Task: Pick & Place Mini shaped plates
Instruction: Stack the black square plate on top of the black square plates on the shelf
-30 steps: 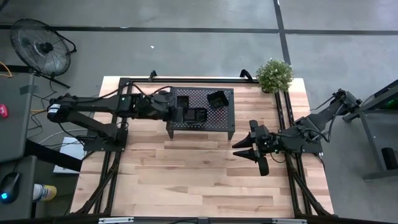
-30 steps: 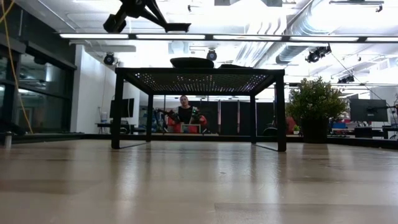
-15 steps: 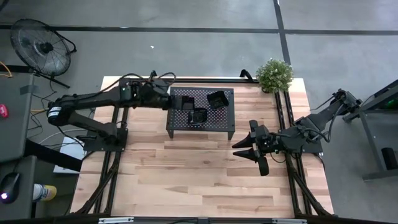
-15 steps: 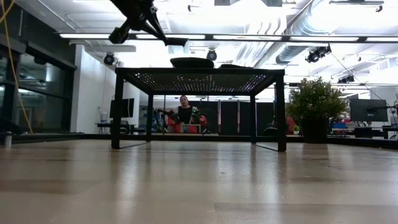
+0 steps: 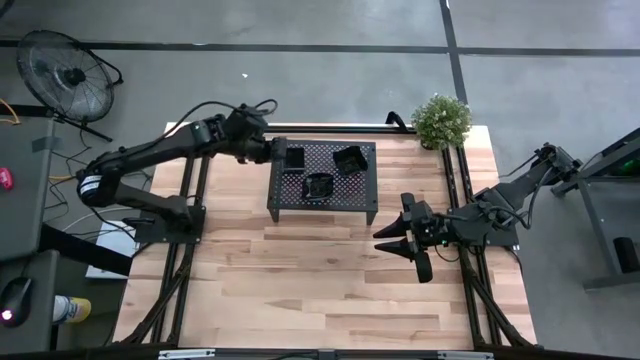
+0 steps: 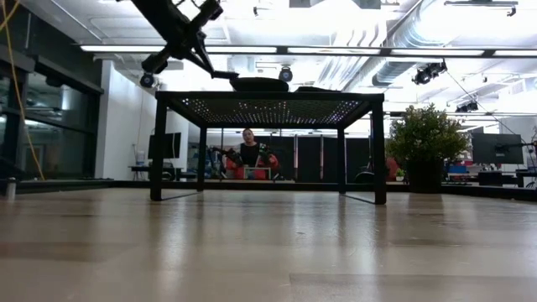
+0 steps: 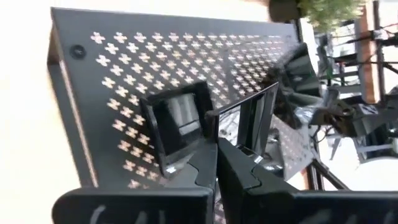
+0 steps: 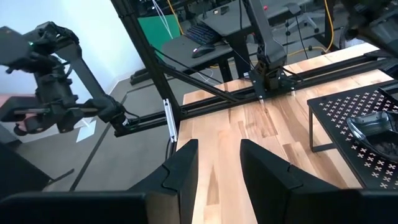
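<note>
Clutter on the wooden table [image 5: 300,280] is sparse: a black perforated mesh rack [image 5: 355,185] stands on thin legs near the far edge, and a small potted plant [image 5: 441,120] sits at the far right corner, clear of the rack. Dark frame rails run along both side edges of the table, and a floor fan [image 5: 62,75] stands off the table beyond its far left corner. In the low view the rack's legs [image 6: 158,151] rise from the table with open space beneath its top, and a person [image 6: 248,151] sits in the room behind.

On the rack lie three mini shaped plates, all glossy black: a square plate [image 5: 294,158] near the rack's left edge, a second plate [image 5: 318,186] toward its front edge, and a third plate [image 5: 350,160] by its far right corner, apart from the other two.

The left gripper [image 5: 277,152] hangs over the rack's left edge, just beside the square plate. Its fingers [image 7: 239,168] are closed on the thin edge of another black plate; in the left wrist view the square plate [image 7: 180,121] lies just past the fingertips, and whether they touch it cannot be told.

The right gripper [image 5: 400,238] waits over the table off the rack's front right corner, its jaws parted and empty; the right wrist view shows bare wood between the fingers [image 8: 264,165].

No writing or brand can be read anywhere.
</note>
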